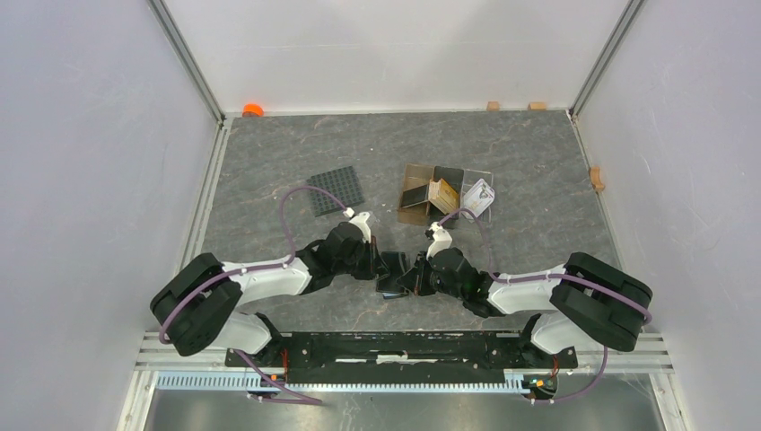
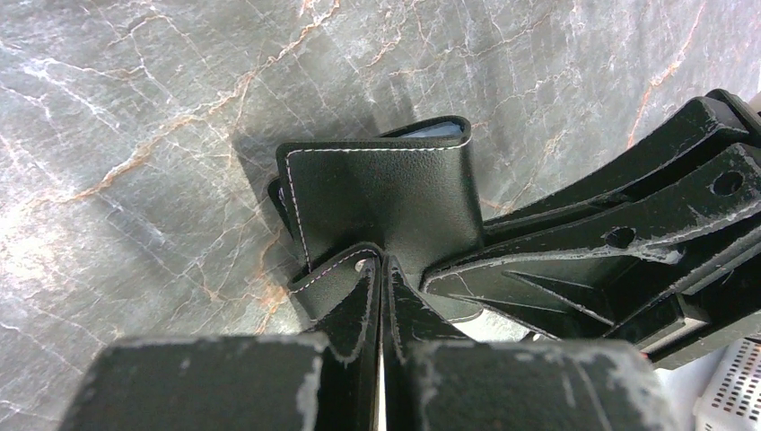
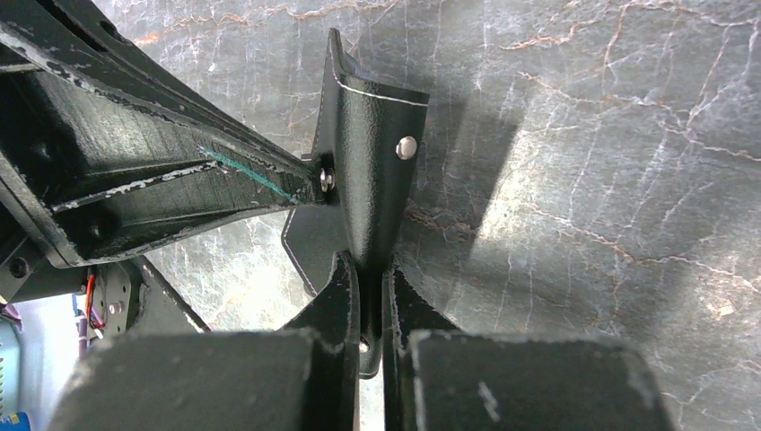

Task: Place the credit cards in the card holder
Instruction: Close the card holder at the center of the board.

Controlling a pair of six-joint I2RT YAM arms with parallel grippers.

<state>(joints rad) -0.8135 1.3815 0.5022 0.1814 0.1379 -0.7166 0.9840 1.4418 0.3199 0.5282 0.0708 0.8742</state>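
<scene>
Since a folded wallet takes no cards until it is spread, the card holder [image 1: 396, 273] is listed here as held between both claws at the near middle of the table [image 1: 538, 162], just ahead of the arm bases; whether it rests on the stone or hangs just above it I cannot tell. Left claw [image 2: 381, 269]: closed, fingers pinched on a narrow stitched flap of the holder, apparently the strap tab. Right claw [image 3: 371, 269]: closed, gripping the lower edge of the opposite black panel, the one with the snap stud [image 3: 407, 146]. The two grips face one another, which looks meant to draw the covers apart; a sliver of pale lining shows at the top edge in the left wrist view. Credit cards [image 1: 478, 196]: none in either claw; a whitish printed one lies in the clear tray [image 1: 487, 172], with tan ones leaning in the brown box [image 1: 415, 205] beside it, well beyond the holder. Black mat [image 1: 336, 189]: left of the box, unused. Judgement: opening step under way, loading not yet begun.
</scene>
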